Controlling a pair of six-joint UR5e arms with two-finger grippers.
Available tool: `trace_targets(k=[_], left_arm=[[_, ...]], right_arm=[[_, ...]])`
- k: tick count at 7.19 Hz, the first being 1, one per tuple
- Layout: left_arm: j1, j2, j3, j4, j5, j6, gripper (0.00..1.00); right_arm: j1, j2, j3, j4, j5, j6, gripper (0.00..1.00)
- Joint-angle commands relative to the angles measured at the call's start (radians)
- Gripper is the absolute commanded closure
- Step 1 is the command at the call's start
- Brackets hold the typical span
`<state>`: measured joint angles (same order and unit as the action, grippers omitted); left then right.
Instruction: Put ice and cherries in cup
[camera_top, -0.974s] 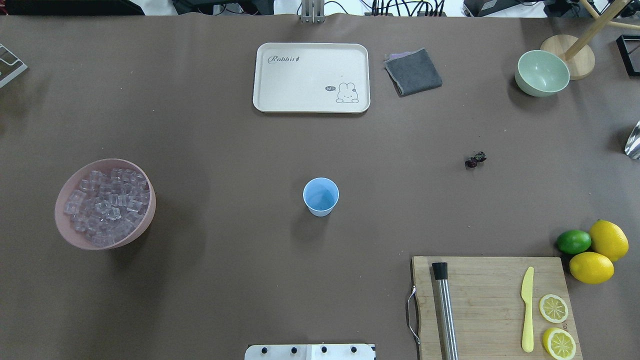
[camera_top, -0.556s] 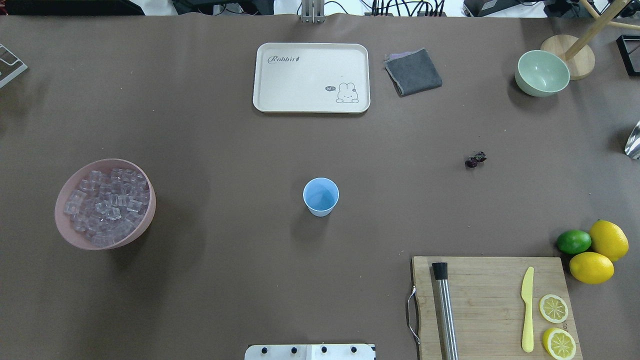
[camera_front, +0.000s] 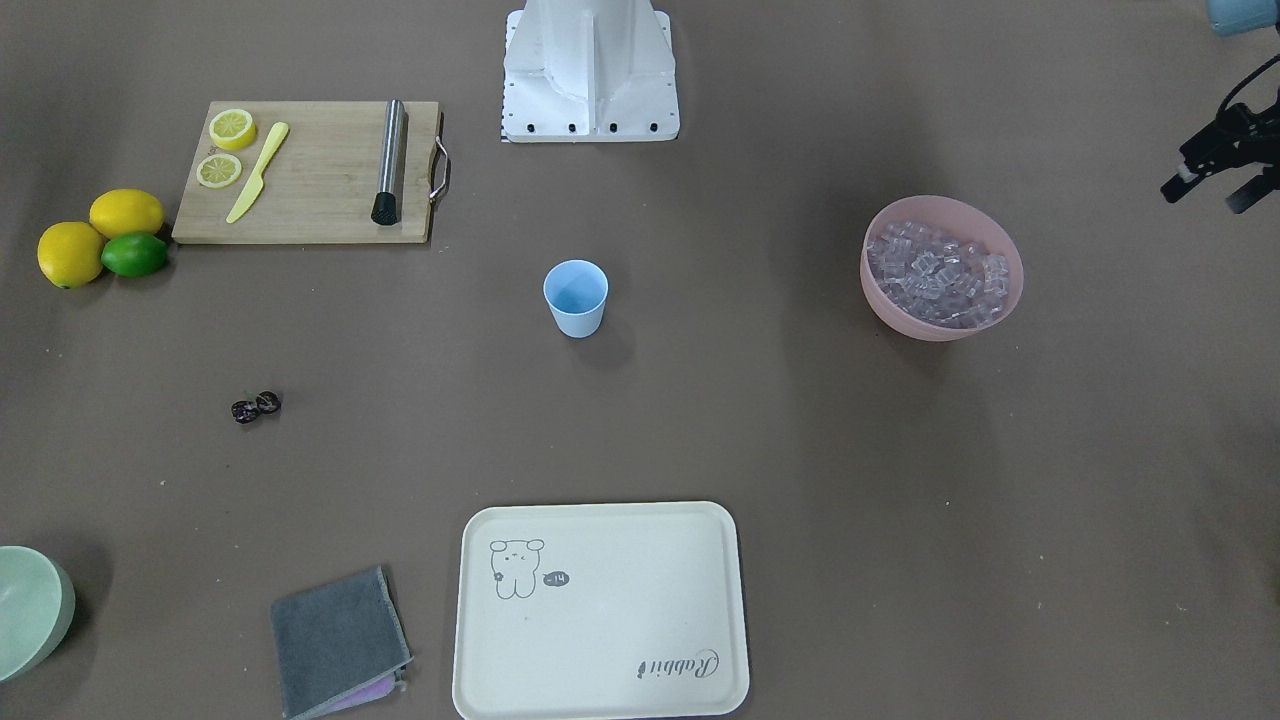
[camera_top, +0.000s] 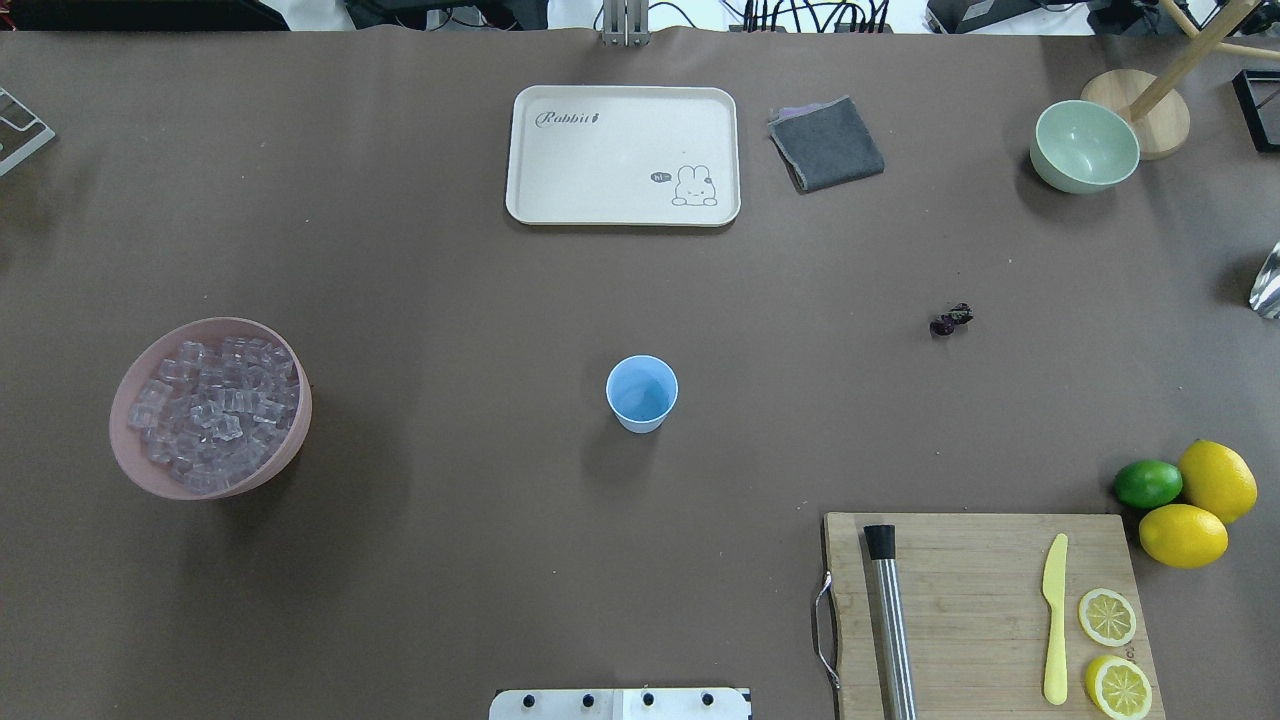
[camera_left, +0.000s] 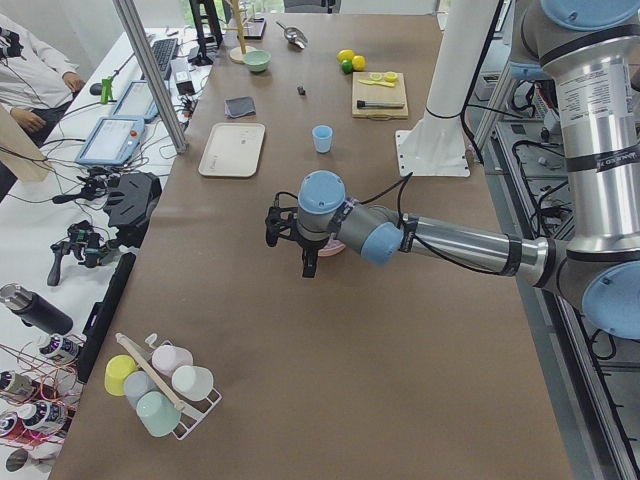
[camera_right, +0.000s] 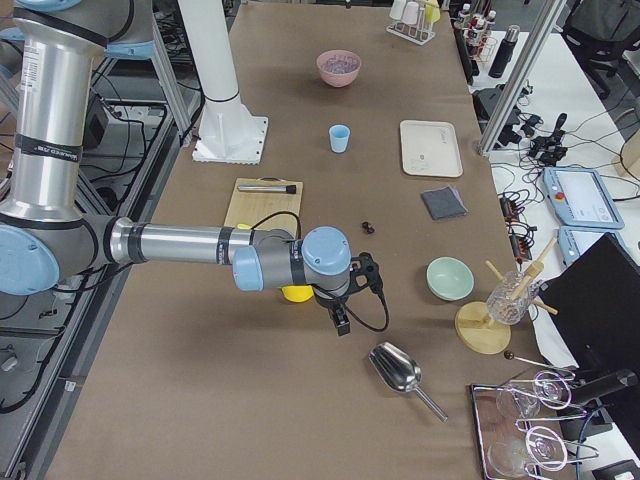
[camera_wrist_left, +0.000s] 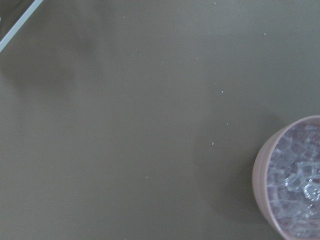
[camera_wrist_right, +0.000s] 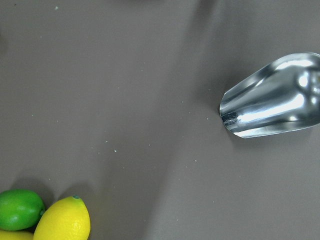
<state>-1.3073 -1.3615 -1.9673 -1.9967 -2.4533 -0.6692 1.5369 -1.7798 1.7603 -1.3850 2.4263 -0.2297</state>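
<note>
Exterior front-facing shows the left gripper (camera_front: 1205, 196) spread and empty; right gripper (camera_right: 342, 322): cannot tell.

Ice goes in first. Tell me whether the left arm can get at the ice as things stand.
Probably yes. The left gripper hangs near the pink bowl, whose open top leaves the ice uncovered; nothing stands between them.

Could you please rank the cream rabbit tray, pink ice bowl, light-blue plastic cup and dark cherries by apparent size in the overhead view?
1. cream rectangular tray
2. round pink bowl
3. light-blue plastic cup
4. dark maroon cherries
</note>
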Motion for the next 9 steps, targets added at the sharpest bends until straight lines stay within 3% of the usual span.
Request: trace_targets(k=[1,3,6,9], left_arm=[[0.153,-0.034,-0.021,-0.080,0.113,-0.244,0.02],[0.303,-0.148,-0.022,-0.074,0.155,-0.488,0.02],[0.429,-0.143,-0.038,-0.071,0.313,-0.527,0.02],[0.517,-0.154,-0.038,-0.070,0.410,-0.630,0.03]], right_arm=[[-0.003,-0.003,-0.001,0.006,0.000,0.026,0.00],[-0.008,-0.003,-0.001,0.003,0.013,0.027,0.00],[-0.012,-0.001,-0.001,0.006,0.014,0.027,0.01],[-0.014,-0.001,-0.001,0.007,0.011,0.026,0.01]])
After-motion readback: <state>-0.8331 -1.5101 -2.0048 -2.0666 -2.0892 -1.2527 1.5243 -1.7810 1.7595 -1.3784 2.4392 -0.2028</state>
